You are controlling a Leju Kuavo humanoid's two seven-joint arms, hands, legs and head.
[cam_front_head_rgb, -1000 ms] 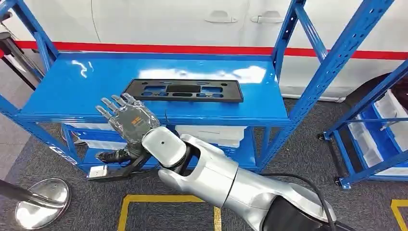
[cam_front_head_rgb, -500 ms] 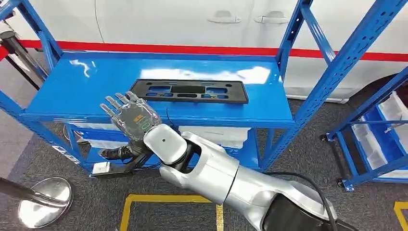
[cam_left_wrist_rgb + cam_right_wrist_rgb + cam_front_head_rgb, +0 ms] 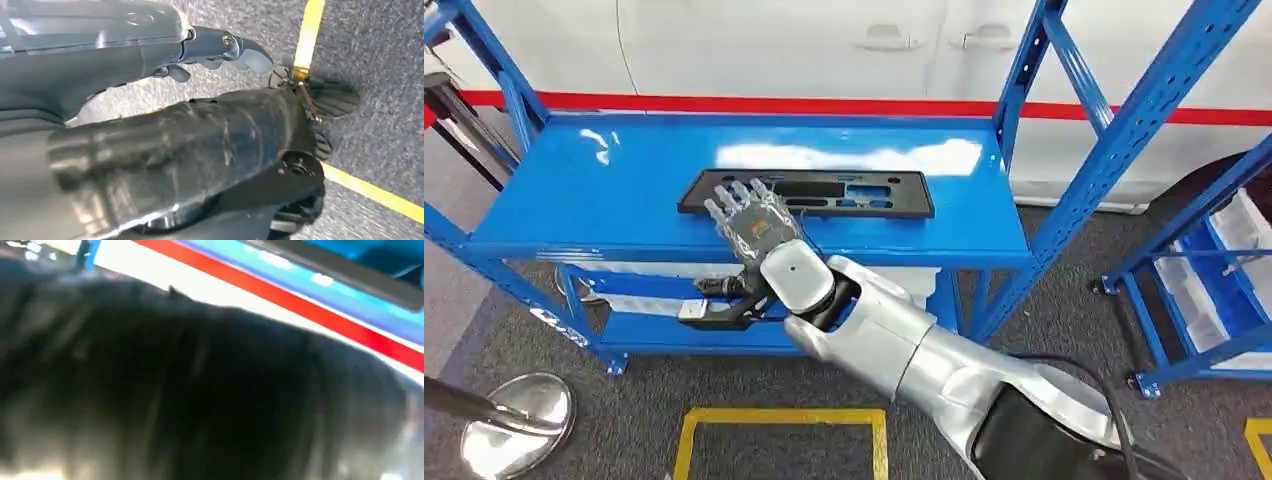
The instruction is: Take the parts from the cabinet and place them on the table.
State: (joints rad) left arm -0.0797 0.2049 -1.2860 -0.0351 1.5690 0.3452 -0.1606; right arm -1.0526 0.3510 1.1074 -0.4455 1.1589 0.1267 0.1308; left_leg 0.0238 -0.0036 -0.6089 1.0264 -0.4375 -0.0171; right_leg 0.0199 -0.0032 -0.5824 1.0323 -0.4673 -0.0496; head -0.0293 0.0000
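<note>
While above the black plate (image 3: 809, 194) (contact unclear), right hand (image 3: 754, 223), fingers spread.

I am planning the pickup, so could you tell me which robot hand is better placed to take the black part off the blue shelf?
Right: the right robot hand reaches over the black part.

The blue shelf (image 3: 624, 190) is viewed from above by the head camera; floor and blurred shelf edge are seen close by the wrist cameras.
</note>
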